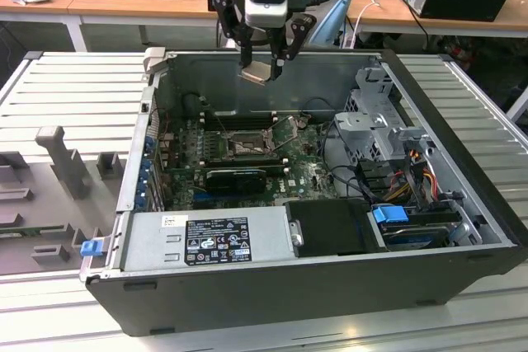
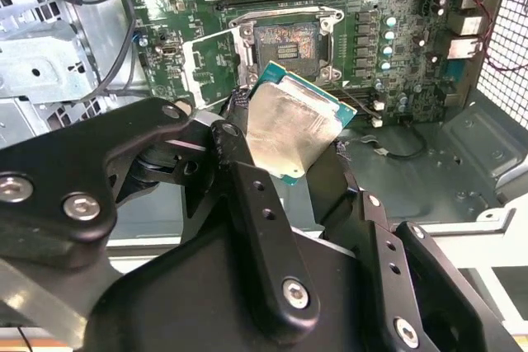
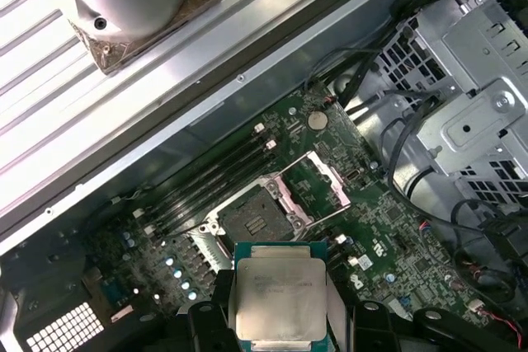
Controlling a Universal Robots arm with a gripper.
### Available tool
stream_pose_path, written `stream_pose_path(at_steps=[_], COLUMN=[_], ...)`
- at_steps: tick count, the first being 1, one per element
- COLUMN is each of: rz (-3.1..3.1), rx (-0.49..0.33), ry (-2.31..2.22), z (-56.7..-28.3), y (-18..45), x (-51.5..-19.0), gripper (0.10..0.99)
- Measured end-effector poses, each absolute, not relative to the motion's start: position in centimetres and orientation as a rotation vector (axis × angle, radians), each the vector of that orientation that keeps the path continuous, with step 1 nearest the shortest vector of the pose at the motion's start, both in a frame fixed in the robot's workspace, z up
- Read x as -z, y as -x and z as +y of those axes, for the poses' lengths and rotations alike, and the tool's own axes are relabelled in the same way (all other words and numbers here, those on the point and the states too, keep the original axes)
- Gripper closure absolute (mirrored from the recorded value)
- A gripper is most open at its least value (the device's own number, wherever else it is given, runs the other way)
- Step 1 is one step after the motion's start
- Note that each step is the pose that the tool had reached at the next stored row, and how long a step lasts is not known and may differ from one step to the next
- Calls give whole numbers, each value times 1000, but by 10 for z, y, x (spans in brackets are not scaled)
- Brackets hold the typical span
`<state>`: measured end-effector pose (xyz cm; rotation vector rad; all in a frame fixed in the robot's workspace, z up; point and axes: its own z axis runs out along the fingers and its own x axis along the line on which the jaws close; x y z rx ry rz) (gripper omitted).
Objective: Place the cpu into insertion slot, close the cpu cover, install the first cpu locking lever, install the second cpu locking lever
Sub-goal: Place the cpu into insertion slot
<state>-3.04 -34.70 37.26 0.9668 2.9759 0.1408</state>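
My gripper (image 1: 262, 70) hangs above the back of the open computer case, shut on the cpu (image 1: 254, 75), a thin square chip with a pale silver face. Both wrist views show the cpu (image 2: 290, 125) (image 3: 280, 296) pinched by its edges between the black fingers (image 2: 243, 179). Below it on the green board lies the insertion slot (image 1: 246, 147) (image 2: 285, 42) (image 3: 256, 221), dark, bare and framed in silver. The cpu cover (image 2: 211, 61) (image 3: 319, 183) stands swung open beside the slot. The chip is well above the slot and apart from it.
Long black memory slots (image 1: 235, 119) run behind the socket, and a black graphics card (image 1: 236, 177) in front. A silver power supply (image 1: 210, 238) fills the case front. A metal drive cage (image 1: 375, 125) with cables stands at the exterior view's right. Grey foam holders (image 1: 51, 195) lie left.
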Motion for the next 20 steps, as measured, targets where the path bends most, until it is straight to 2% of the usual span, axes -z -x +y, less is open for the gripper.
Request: stream_pose_path(at_steps=[20], rz=[2932], rx=[-140], ry=[-1082], z=[-347], y=[30], x=[-372], gripper=[557])
